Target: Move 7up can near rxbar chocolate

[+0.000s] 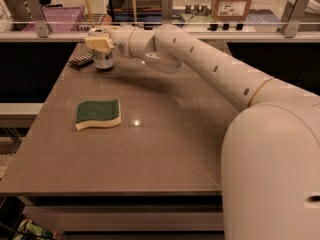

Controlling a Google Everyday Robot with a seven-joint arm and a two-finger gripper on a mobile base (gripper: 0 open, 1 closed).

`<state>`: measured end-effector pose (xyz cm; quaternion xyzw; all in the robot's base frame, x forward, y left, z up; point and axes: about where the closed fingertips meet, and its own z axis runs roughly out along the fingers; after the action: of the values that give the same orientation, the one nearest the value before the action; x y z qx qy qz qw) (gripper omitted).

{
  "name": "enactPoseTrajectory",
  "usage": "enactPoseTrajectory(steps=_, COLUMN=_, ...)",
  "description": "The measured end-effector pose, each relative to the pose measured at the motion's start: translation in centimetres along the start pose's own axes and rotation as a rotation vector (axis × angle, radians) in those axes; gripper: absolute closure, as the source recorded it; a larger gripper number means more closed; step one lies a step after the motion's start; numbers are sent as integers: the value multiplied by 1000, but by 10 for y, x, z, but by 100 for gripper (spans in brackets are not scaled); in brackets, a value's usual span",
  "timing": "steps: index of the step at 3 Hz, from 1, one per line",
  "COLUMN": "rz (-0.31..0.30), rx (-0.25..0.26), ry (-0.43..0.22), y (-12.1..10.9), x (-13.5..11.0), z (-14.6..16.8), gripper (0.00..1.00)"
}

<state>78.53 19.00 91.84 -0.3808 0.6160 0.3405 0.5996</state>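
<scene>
Robotics lab: hand (102,46) over test table (170,154)

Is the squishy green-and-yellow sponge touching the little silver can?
Apart. The camera view shows bare tabletop between the green-topped yellow sponge and the silver drink can, with the gripper at the can's top.

**Spotter:** Where is the gripper?

**Operator:** I see the gripper (100,43) in the upper left of the frame, at the upper part of the 7up can (104,60). The can stands on the table (165,154) near its far left corner.

**Spotter:** And the bar?

**Operator:** The rxbar chocolate (81,61) lies flat just left of the can. I cannot tell whether they touch.

**Spotter:** What else?

**Operator:** The sponge (98,114) lies left of centre, well in front of both. My arm (210,64) runs from the lower right up to the gripper. Behind the table, a crate (55,18) sits at the upper left and a cardboard box (231,4) at the upper right.
</scene>
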Motion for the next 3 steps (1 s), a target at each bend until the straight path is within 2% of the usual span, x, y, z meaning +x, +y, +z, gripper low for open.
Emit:
enactPoseTrajectory(steps=1, rz=24, rx=-9, ry=2, y=1, x=10, z=6, gripper=100)
enactPoseTrajectory(steps=2, rz=25, rx=-9, ry=2, y=1, x=11, z=6, gripper=100)
enactPoseTrajectory(steps=3, rz=25, rx=-13, ry=1, y=3, x=11, z=8, gripper=82)
